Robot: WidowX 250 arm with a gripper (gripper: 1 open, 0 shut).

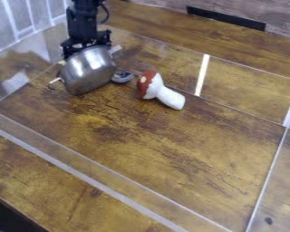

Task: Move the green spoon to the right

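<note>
Start at the left. Your pincer (86, 42) points straight down at the far left of the table (172, 159), its jaws spread wide and holding nothing. It hangs at twelve o'clock of the steel pot (87, 71), so close that the fingertips drop behind the pot's upper edge. You cannot tell from this view whether they touch it. The pot is not standing flat: it is tipped off its base and leans on its side, which suggests something is pressing on it or wedged under it.

At three o'clock of the pot, just beside its wall, lies a small dark round shape that reads as the bowl of the green spoon (120, 77). The green handle shows only as a small sliver just left of the pot. The rest is most likely hidden behind or under the tilted pot, so you cannot be sure how the spoon is lying.

Further along, at three o'clock of the spoon's bowl and very near it, the toy mushroom (159, 89) lies on its side, red cap toward the spoon and white stem pointing away to four o'clock. Beyond it, the right half of the table is bare wood.

As for progress, nothing of the task is done yet. The spoon sits at the left end, ungrasped. You have the whole of it ahead: find the handle, close on it without dragging the pot, lift, and carry it past the mushroom to the right.
</note>
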